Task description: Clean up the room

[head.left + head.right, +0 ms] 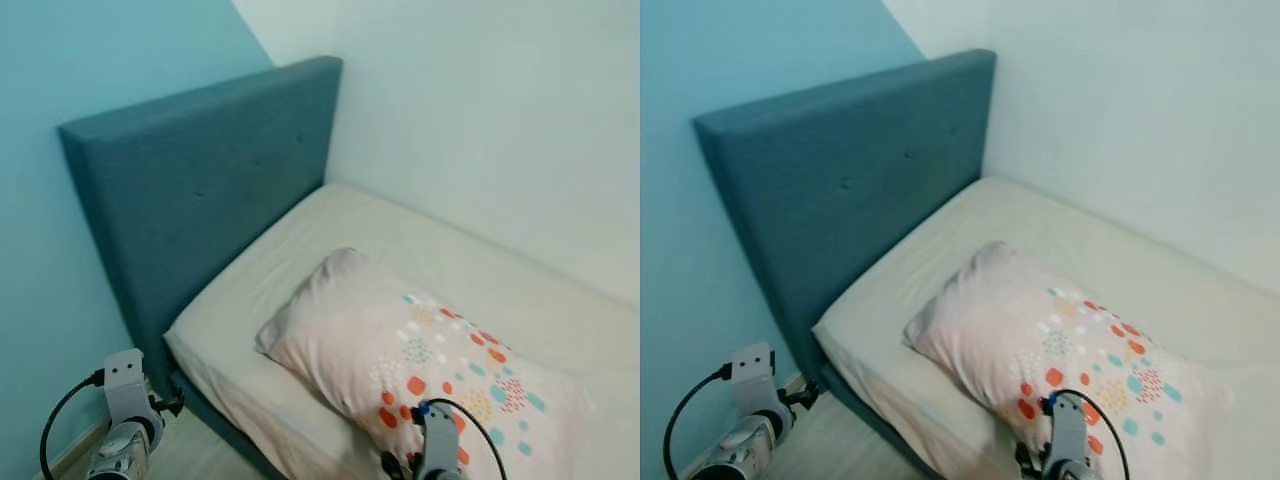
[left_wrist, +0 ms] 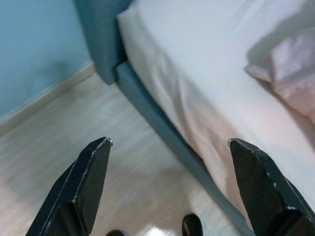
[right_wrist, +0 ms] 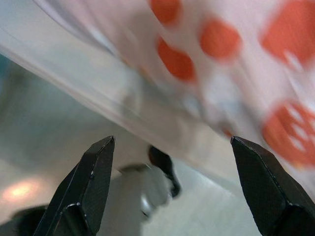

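Bed point(image 1: 470, 270) ahead of me, a single one with a pale sheet and a tall teal upholstered headboard point(image 1: 200, 190), set into a corner where a blue wall point(image 1: 60, 60) meets a white wall point(image 1: 500, 110). A pillow point(image 1: 420, 370) lies on the mattress, pale pink with orange, teal and white dots, its plain corner pointing toward the headboard and its patterned end nearest my right arm.

My right tool point(image 3: 170, 184) hangs just beside the near edge of the bed, close under the dotted end of the pillow. In the right wrist view its two black fingers point(image 3: 91, 184) stand wide apart with nothing between them; beyond them the orange dots of the pillow look blurred and large, with the sheet edge just below the pillow.

My left tool point(image 2: 170, 189) is off the bed, over the light wood floor point(image 2: 64, 162), near the foot of the headboard. Its fingers point(image 2: 88, 184) are also spread wide and hold nothing. Past them I see the teal bed frame point(image 2: 157, 123) along the floor, the white sheet draped over the mattress side, and a corner of the pillow well beyond the tool. A pale skirting board point(image 2: 44, 101) runs along the bottom of the blue wall.
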`<state>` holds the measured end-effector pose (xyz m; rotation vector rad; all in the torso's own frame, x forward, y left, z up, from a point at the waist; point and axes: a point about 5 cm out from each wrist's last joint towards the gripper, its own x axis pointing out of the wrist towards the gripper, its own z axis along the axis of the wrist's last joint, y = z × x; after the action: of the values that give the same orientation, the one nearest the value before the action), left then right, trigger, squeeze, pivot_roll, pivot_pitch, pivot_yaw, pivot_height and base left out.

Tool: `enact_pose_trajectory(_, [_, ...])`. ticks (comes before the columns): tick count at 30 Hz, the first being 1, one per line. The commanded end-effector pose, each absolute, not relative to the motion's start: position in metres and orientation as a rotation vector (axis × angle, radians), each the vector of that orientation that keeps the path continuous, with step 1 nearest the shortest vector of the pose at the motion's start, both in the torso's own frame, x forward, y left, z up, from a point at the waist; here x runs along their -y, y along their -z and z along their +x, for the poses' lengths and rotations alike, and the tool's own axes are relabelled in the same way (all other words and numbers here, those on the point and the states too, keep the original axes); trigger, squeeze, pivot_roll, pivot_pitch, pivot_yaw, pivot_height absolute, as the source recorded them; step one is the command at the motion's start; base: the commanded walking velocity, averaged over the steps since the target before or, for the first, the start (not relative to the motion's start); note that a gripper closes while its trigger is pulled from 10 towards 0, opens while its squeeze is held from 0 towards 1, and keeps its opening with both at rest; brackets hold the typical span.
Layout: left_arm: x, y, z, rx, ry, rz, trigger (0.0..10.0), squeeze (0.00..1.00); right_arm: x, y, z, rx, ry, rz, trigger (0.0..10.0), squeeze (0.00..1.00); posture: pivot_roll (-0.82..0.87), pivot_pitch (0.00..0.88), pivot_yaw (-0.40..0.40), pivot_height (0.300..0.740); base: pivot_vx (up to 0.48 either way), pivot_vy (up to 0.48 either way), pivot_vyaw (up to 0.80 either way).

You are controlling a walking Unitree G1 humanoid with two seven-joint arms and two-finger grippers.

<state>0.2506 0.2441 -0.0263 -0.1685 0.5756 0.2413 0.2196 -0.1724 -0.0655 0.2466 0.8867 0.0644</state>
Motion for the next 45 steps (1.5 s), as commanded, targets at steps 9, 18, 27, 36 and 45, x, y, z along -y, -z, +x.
enact_pose_trajectory(9, [-0.246,0.034,0.241,-0.637,-0.276,-0.184,10.0,0.00,0.162,0.048,0.245,-0.797,-0.181,0.313,10.0,0.00,-0.02,0.000,-0.104,0.740,0.000,0.000,-0.78])
enact_pose_trajectory(18, [-0.248,0.039,0.236,-0.670,-0.288,-0.169,10.0,0.00,0.160,0.046,0.247,-0.789,-0.191,0.321,10.0,0.00,-0.02,0.000,-0.103,0.740,-0.117,0.180,-0.79])
enact_pose_trajectory(27, [-0.249,0.038,0.235,-0.674,-0.286,-0.156,10.0,0.00,0.161,0.040,0.255,-0.745,-0.163,0.390,10.0,0.00,-0.02,0.000,-0.097,0.740,0.000,0.000,-0.79])
enact_pose_trajectory(36, [-0.248,0.039,0.235,-0.681,-0.285,-0.149,10.0,0.00,0.165,0.035,0.262,-0.711,-0.118,0.409,10.0,0.00,-0.02,0.000,-0.099,0.740,0.000,0.000,-0.31])
enact_pose_trajectory(45, [-0.249,0.040,0.233,-0.678,-0.288,-0.136,10.0,0.00,0.165,0.022,0.277,-0.634,-0.078,0.609,10.0,0.00,-0.02,0.000,-0.100,0.725,0.000,0.000,0.00])
